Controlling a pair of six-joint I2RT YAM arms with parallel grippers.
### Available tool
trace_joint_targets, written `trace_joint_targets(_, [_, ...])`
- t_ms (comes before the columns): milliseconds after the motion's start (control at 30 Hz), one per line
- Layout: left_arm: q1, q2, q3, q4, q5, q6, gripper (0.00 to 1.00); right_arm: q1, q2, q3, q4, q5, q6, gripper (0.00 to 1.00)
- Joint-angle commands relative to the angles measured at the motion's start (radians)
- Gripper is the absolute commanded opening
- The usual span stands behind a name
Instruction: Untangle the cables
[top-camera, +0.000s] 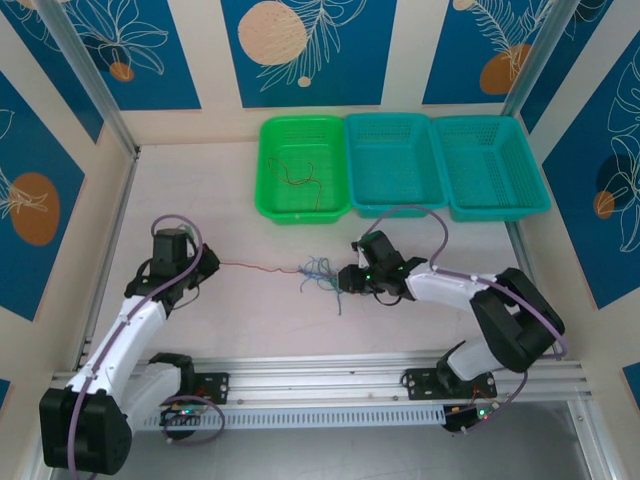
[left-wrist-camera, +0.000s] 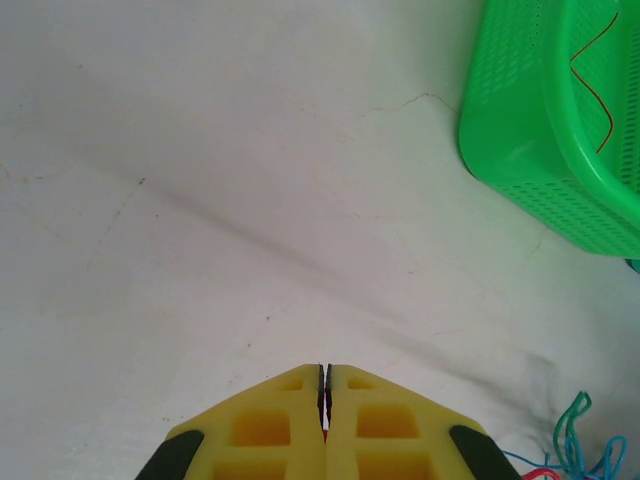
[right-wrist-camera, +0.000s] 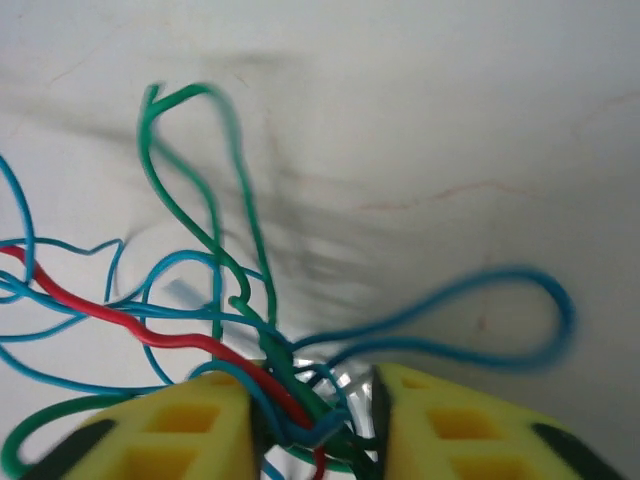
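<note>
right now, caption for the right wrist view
Right gripper, jaws parted, straddling a tangle of blue, green and red cables

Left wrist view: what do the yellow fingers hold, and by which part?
The thin red cable, pinched near one end between the shut left fingers; the rest runs to the coloured tangle.

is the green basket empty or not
Not empty: the green basket holds one thin red-brown cable lying loose on its floor.
</note>
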Motion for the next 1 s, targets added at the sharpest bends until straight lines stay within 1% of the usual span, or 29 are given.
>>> trace_joint_targets(0, [0.028, -0.025, 0.007, 0.017, -0.07, 0.03, 0.0, 0.014, -0.099, -0.02, -0.144, 0.053, -0.061, 0.53])
trace_joint_targets(33, [0.027, -0.025, -0.002, 0.045, -0.037, 0.027, 0.0, 0.053, -0.133, -0.006, -0.137, 0.032, -0.108, 0.62])
trace_joint_targets(67, [0.026, -0.024, -0.013, 0.072, -0.006, 0.018, 0.0, 0.099, -0.16, 0.017, -0.138, 0.036, -0.154, 0.68])
trace_joint_targets(100, [0.026, -0.018, -0.028, 0.11, 0.03, 0.005, 0.0, 0.168, -0.181, 0.045, -0.136, 0.071, -0.205, 0.75])
trace_joint_targets(167, [0.022, -0.005, -0.05, 0.165, 0.087, -0.016, 0.0, 0.26, -0.192, 0.095, -0.115, 0.13, -0.285, 0.82])
trace_joint_targets(200, [0.022, 0.002, -0.055, 0.178, 0.102, -0.022, 0.0, 0.282, -0.184, 0.12, -0.092, 0.137, -0.314, 0.83])
trace_joint_targets(300, [0.012, 0.001, -0.061, 0.179, 0.114, -0.026, 0.0, 0.306, -0.115, 0.184, -0.022, 0.137, -0.416, 0.85])
trace_joint_targets(433, [0.006, -0.023, -0.061, 0.171, 0.106, -0.017, 0.0, 0.308, 0.065, 0.284, 0.077, 0.151, -0.533, 0.87])
trace_joint_targets(533, [0.005, -0.028, -0.046, 0.153, 0.105, -0.006, 0.0, 0.313, 0.226, 0.403, 0.061, 0.154, -0.571, 0.87])
trace_joint_targets(567, [0.003, -0.027, -0.042, 0.147, 0.103, -0.004, 0.0, 0.314, 0.269, 0.432, 0.058, 0.157, -0.572, 0.86])
trace_joint_targets(667, [0.005, -0.035, -0.027, 0.128, 0.09, 0.008, 0.0, 0.316, 0.379, 0.488, 0.058, 0.148, -0.565, 0.79])
trace_joint_targets(700, [0.003, -0.04, -0.024, 0.121, 0.083, 0.013, 0.0, 0.314, 0.41, 0.498, 0.057, 0.144, -0.554, 0.75])
trace_joint_targets(767, [0.004, -0.047, -0.013, 0.091, 0.049, 0.02, 0.0, 0.295, 0.454, 0.529, 0.008, 0.134, -0.503, 0.6])
trace_joint_targets(833, [0.004, -0.064, 0.016, 0.0, -0.054, 0.021, 0.0, 0.256, 0.463, 0.513, -0.015, 0.107, -0.438, 0.46])
trace_joint_targets(867, [0.005, -0.074, 0.028, -0.041, -0.102, 0.023, 0.0, 0.238, 0.457, 0.488, -0.009, 0.102, -0.412, 0.43])
trace_joint_targets(933, [0.012, -0.108, 0.044, -0.113, -0.211, 0.02, 0.0, 0.184, 0.426, 0.421, -0.012, 0.099, -0.349, 0.41])
trace_joint_targets(967, [0.018, -0.127, 0.041, -0.124, -0.236, 0.02, 0.0, 0.159, 0.41, 0.389, -0.018, 0.104, -0.329, 0.42])
